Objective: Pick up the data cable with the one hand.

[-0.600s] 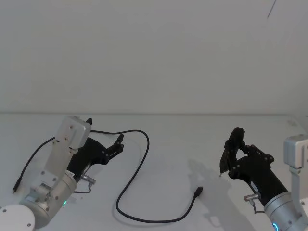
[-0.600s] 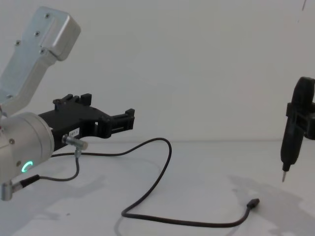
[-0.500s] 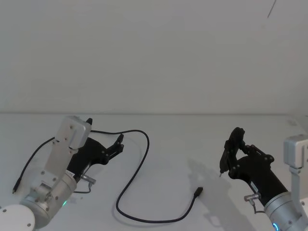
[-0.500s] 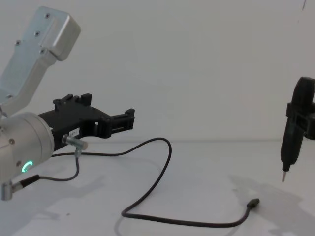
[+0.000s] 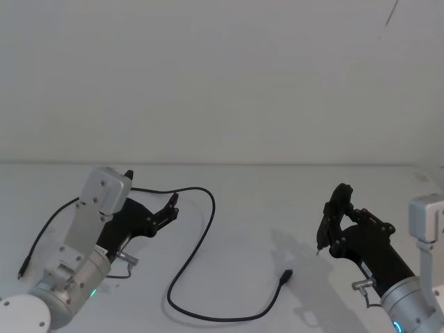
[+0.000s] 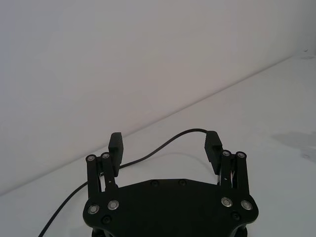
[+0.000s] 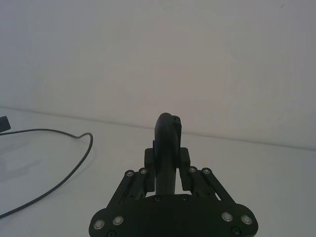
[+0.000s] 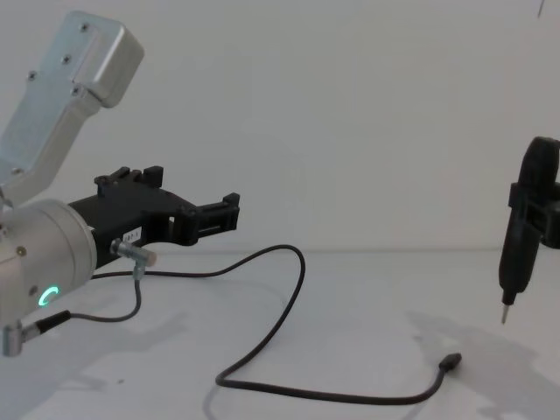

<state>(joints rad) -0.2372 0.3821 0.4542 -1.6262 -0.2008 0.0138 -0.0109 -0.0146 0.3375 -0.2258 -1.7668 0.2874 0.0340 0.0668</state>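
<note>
Nothing's budged in the last half second. On the table (image 5: 243, 208), the left gripper (image 6: 164, 145) hangs wide open and empty above the data cable (image 5: 196, 188), while the right gripper (image 7: 167, 158) clamps a pen tool (image 8: 516, 254). The cable lies flat with its plug (image 5: 286, 276) between the arms, so the pickup looks not yet started.

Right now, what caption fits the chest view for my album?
Open left pincer poised by the looping cable; right pincer grips a pen tool.
</note>
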